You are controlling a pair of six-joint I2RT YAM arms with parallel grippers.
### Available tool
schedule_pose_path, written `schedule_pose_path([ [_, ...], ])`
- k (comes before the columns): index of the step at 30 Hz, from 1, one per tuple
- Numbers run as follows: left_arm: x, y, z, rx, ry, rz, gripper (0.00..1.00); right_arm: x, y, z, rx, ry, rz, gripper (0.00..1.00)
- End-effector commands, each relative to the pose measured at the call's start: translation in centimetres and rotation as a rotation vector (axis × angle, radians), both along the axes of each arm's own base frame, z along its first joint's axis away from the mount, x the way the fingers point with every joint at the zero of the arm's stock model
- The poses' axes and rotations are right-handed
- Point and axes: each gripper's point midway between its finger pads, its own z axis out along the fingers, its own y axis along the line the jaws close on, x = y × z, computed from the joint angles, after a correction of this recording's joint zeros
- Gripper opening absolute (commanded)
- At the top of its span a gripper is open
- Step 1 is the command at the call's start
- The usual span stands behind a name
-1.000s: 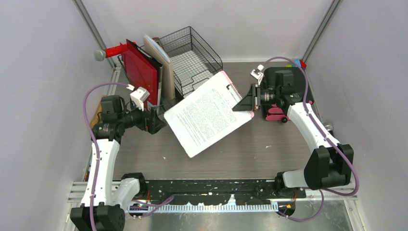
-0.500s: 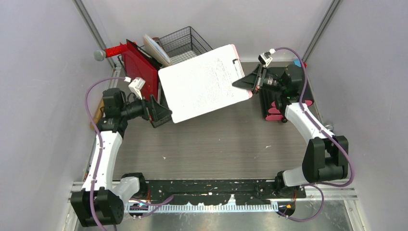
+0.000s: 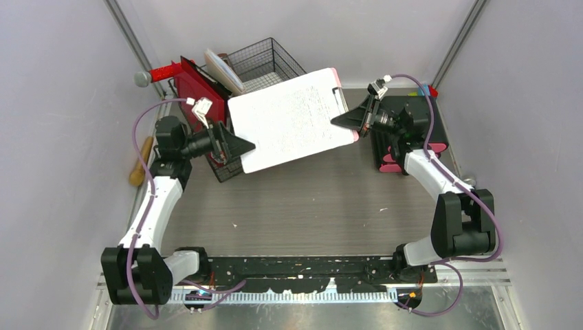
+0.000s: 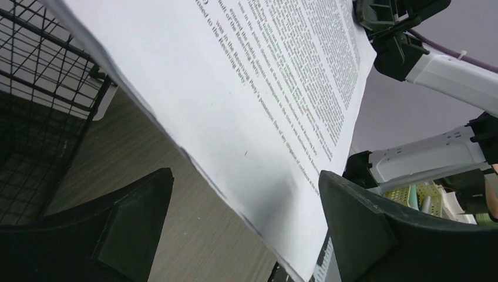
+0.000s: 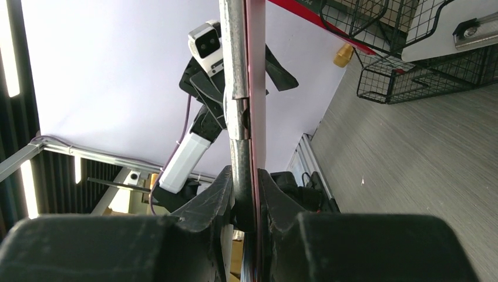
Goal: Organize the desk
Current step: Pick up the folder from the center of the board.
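**Pink-edged clipboard held clear of the grey table**

Grey wood-grain is seen across the table (image 3: pixel 309 199), which fills the floor of the enclosure between pale walls, with a metal rail along its near edge and both arm bases bolted there. A clipboard (image 3: pixel 289 117) with a pink rim and a printed sheet is held raised off the table at the back, tilted, with its far-left corner overlapping the wire-mesh tray (image 3: pixel 265 62) in the overhead view.

The right pincer (image 3: pixel 347 122) is closed on the clipboard's right end. In the right wrist view the fingertips (image 5: pixel 226 188) are pressed against both faces of the thin board, just below its metal clip (image 5: pixel 234 70).

The left pincer (image 3: pixel 244 146) is held wide open at the clipboard's lower-left corner. In the left wrist view the edge of the sheet (image 4: pixel 264 106) is seen passing between the two black fingers (image 4: pixel 135 217); whether either finger touches the paper cannot be told.

A red folder (image 3: pixel 199 96) is stood upright against the left side of the tray. A black drawer unit (image 3: pixel 393 161) with pink fronts is placed at the right, partly hidden behind the right arm. A wooden handle (image 3: pixel 142 161) is seen lying by the left wall.
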Motion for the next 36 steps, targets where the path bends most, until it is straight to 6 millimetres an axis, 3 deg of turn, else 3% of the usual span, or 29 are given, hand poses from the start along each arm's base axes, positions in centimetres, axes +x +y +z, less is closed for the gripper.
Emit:
schedule_pose_path([
  [1,0.3,-1.7,2.2,-0.072,-0.066,-0.067,0.99,-1.2,0.2,1.6,0.000,-0.106,-0.010,0.00],
  [5,0.6,-2.3,2.7,-0.110,-0.054,-0.091,0.90,-1.5,0.2,0.9,-0.012,-0.110,-0.015,0.00],
  [11,0.3,-2.9,3.0,-0.158,-0.032,-0.126,0.62,-1.6,0.2,-0.6,-0.028,-0.117,-0.039,0.00],
  [16,0.0,-2.9,2.8,-0.159,-0.024,-0.139,0.25,-2.5,0.8,-1.7,-0.075,-0.157,-0.030,0.03],
  [18,-0.1,-3.0,2.7,-0.156,-0.025,-0.149,0.11,-3.1,1.0,-1.9,-0.097,-0.172,-0.021,0.09],
  [19,-0.2,-3.1,2.5,-0.152,-0.024,-0.158,0.01,-3.4,1.0,-1.7,-0.100,-0.183,-0.020,0.16],
  [21,-0.6,-3.2,1.9,-0.135,-0.002,-0.174,0.00,-3.8,1.0,-1.6,-0.109,-0.193,-0.020,0.30],
  [25,-1.7,-3.2,1.0,-0.094,0.014,-0.213,0.00,-4.4,0.8,-0.9,-0.113,-0.234,-0.029,0.46],
  [28,-2.3,-3.2,0.5,-0.079,0.032,-0.221,0.00,-4.8,0.8,-0.5,-0.113,-0.252,-0.031,0.49],
  [36,-2.4,-3.3,0.3,-0.065,0.040,-0.237,0.00,-5.0,0.8,-0.6,-0.116,-0.256,-0.024,0.43],
])
